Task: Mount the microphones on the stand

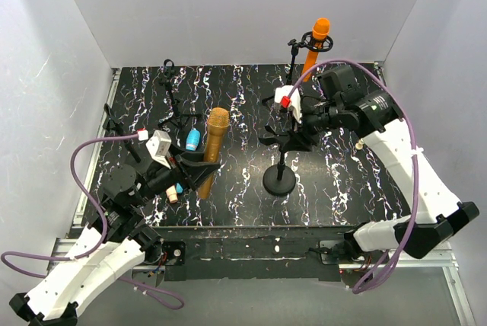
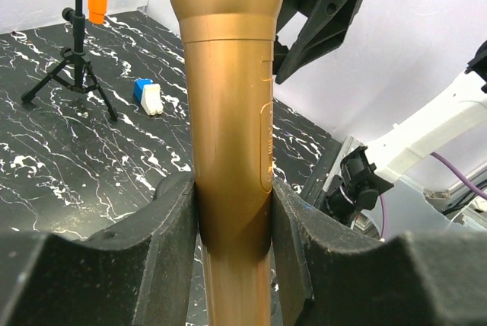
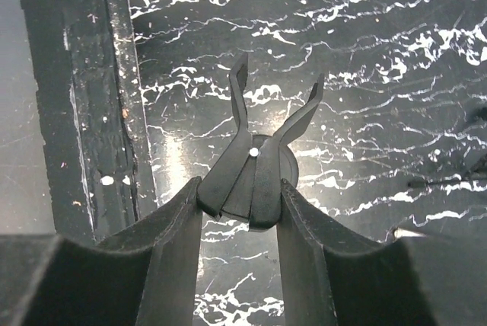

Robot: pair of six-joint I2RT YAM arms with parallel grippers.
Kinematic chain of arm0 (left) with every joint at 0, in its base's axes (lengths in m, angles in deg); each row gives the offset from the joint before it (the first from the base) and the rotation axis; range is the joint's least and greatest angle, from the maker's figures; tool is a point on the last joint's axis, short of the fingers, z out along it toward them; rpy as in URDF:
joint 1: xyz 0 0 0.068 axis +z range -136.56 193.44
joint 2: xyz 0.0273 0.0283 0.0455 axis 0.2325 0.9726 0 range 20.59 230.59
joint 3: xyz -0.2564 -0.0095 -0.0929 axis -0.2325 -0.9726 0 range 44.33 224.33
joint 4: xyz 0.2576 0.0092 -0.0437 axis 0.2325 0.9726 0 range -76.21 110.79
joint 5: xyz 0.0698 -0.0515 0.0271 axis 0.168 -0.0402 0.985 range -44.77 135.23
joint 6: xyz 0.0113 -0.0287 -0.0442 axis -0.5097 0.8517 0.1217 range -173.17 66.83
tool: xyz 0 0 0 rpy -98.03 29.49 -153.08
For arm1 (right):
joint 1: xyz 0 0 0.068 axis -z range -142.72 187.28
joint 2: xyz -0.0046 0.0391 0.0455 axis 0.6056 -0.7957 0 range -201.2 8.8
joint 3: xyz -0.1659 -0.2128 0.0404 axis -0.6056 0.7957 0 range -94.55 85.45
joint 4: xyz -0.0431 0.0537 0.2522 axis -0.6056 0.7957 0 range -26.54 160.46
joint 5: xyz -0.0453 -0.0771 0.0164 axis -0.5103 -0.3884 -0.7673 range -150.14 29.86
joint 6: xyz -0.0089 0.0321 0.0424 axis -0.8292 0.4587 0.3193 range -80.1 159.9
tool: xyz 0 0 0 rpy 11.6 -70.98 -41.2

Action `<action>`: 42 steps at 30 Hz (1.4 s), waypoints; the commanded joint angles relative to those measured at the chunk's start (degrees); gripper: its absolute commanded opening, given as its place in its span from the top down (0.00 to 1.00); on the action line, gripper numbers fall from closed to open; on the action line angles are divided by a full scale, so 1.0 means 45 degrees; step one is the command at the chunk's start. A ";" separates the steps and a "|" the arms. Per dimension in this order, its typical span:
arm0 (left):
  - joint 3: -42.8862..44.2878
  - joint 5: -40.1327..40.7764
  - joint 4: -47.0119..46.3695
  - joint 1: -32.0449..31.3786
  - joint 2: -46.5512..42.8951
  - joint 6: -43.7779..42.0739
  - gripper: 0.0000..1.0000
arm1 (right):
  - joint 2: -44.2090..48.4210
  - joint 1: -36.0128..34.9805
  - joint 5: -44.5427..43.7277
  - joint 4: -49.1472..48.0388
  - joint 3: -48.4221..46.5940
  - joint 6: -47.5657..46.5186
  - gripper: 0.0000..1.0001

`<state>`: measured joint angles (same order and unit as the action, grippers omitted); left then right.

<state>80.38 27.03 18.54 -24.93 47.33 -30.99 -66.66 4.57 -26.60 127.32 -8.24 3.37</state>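
My left gripper is shut on the gold-bronze microphone and holds it tilted, head up, above the table. In the left wrist view the microphone's shaft is clamped between my fingers. My right gripper is shut on the black clip of a round-based stand; the clip's prongs spread in a V. The orange microphone sits in a tripod stand at the back right. The light blue microphone lies beside my left gripper. A pale beige microphone is partly hidden under my left gripper.
Two empty black tripod stands are at the back left and the left edge. A small blue-and-white block lies near the orange microphone's tripod. White walls enclose the black marbled table.
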 commanded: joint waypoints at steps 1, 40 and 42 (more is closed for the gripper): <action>0.0055 0.0040 -0.0254 -0.0028 -0.0162 0.0170 1.00 | -0.0417 0.0431 0.1821 0.0223 -0.1015 -0.1392 0.61; -0.2738 -0.1230 -1.2090 -0.0086 0.6303 0.0327 1.00 | -0.0360 0.1038 0.4090 0.1221 0.0214 -0.1609 0.29; -0.2797 -0.1172 -1.2247 -0.0126 0.6342 0.0307 1.00 | -0.0263 0.1038 0.4012 0.1181 0.0253 -0.1530 0.29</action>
<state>68.51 21.87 -31.62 -25.04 75.70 -29.94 -69.96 9.18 -9.29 133.72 -7.47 -3.82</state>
